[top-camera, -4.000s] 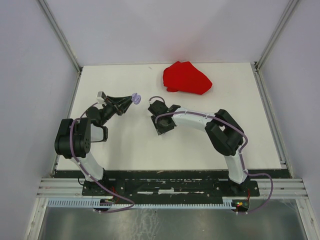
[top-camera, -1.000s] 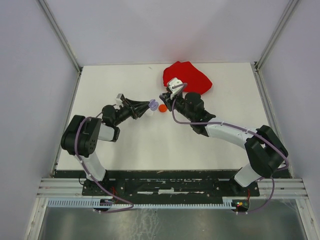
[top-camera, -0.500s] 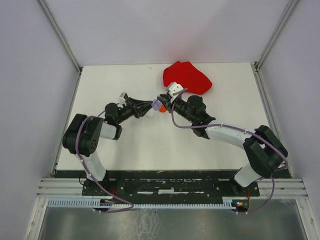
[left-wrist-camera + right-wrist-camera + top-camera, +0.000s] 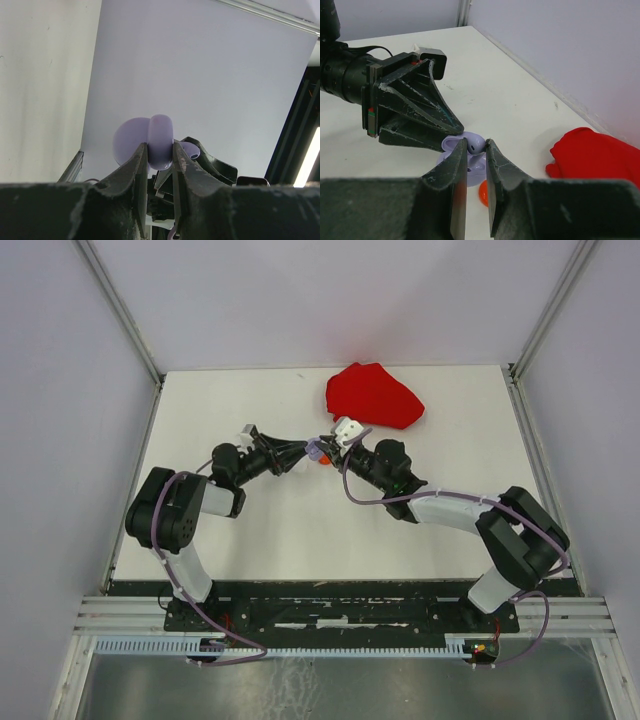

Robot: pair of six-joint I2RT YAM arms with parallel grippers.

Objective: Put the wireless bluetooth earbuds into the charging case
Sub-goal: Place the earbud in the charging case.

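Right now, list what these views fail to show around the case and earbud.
- Case sockets: left wrist sees it edge-on in the left gripper; too small from the top.
- Whether the earbud touches the case: right wrist, the right gripper covers the contact.
- Red piece on the table: half behind the right gripper; what it is, unclear.
- Anything under the cloth, every view.

The charging case (image 4: 160, 134) and the earbud (image 4: 474, 145) are plain pale lilac; the left gripper (image 4: 160, 148) and the right gripper (image 4: 476, 146) are black. The cloth (image 4: 373, 396) is plain bright red, the small round piece (image 4: 483, 193) is orange-red, and the table (image 4: 250, 530) is white.
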